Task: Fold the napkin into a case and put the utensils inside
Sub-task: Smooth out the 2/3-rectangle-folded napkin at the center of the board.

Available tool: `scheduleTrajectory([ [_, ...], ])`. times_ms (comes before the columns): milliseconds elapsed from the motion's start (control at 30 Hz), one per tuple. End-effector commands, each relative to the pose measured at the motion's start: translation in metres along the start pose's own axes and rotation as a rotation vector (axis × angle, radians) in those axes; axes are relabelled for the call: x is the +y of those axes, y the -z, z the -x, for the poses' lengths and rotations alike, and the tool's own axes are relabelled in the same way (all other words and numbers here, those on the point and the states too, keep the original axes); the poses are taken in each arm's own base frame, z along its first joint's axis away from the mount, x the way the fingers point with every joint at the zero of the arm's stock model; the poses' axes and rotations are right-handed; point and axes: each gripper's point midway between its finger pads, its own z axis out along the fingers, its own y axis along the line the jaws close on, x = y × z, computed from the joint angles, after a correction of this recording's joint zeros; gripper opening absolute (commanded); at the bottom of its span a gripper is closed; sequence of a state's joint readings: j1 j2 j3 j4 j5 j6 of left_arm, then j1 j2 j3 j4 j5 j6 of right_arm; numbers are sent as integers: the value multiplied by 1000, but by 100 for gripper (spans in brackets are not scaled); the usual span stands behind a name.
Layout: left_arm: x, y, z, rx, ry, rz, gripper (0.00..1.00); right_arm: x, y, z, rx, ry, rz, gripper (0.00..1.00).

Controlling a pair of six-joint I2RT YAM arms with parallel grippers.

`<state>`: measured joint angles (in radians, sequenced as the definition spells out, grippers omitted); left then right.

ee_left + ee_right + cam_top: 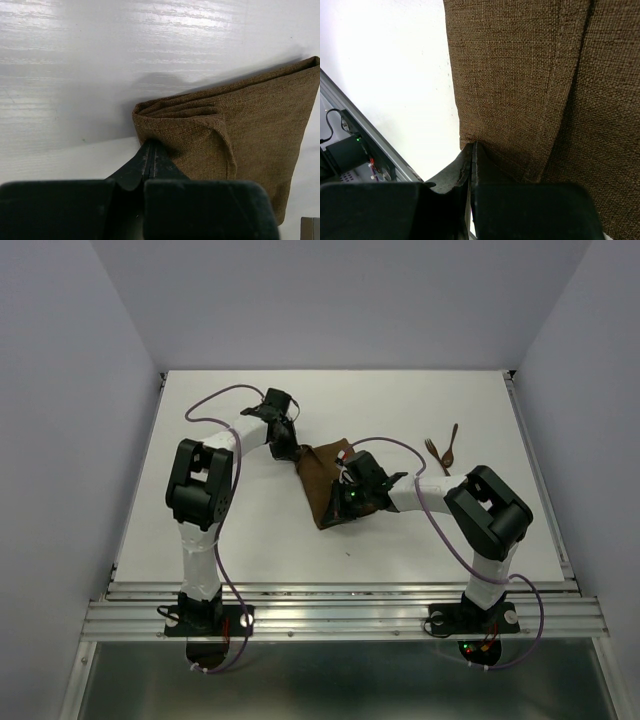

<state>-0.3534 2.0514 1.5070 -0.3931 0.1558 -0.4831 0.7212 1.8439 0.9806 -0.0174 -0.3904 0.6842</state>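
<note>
The folded napkin (322, 485) is pinched at mid-table by the left gripper (150, 150) at its far-left corner and the right gripper (471, 150) at its near edge, with fork (434, 451) and spoon (451, 443) lying far right.

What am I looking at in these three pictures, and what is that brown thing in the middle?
These are two robot arms bolted at the near edge of a white table. The wide picture comes from a camera above and behind them. The other two come from small cameras on each wrist, looking along that arm's own fingers.

The brown thing is a cloth napkin, partly folded into layers. The left hand is shut on one corner of it, and the right hand is shut on another edge, so both arms hold the cloth together.

Off to the right lie a small brown fork and spoon, not touched by either arm.
</note>
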Motion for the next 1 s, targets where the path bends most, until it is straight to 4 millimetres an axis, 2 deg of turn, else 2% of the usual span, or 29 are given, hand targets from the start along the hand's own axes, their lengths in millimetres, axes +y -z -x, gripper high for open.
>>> scheduleTrajectory([
  [0,-19,8,15,-35,-16,-43,0,-13,2,-11,28,16,-58,1],
  [133,-23,6,19,-42,-24,-52,0,-13,1,-13,36,15,-55,1],
  [300,-28,-5,15,-15,-33,-64,0,-15,1,-14,42,15,-57,1],
  [600,-38,3,19,-39,-46,-81,0,-15,0,-15,46,18,-54,1],
  [867,-47,-4,21,-32,-44,-105,0,-15,1,-16,50,20,-56,1],
  [967,-46,-11,16,-17,-47,-97,0,-17,5,-11,19,19,-83,2],
])
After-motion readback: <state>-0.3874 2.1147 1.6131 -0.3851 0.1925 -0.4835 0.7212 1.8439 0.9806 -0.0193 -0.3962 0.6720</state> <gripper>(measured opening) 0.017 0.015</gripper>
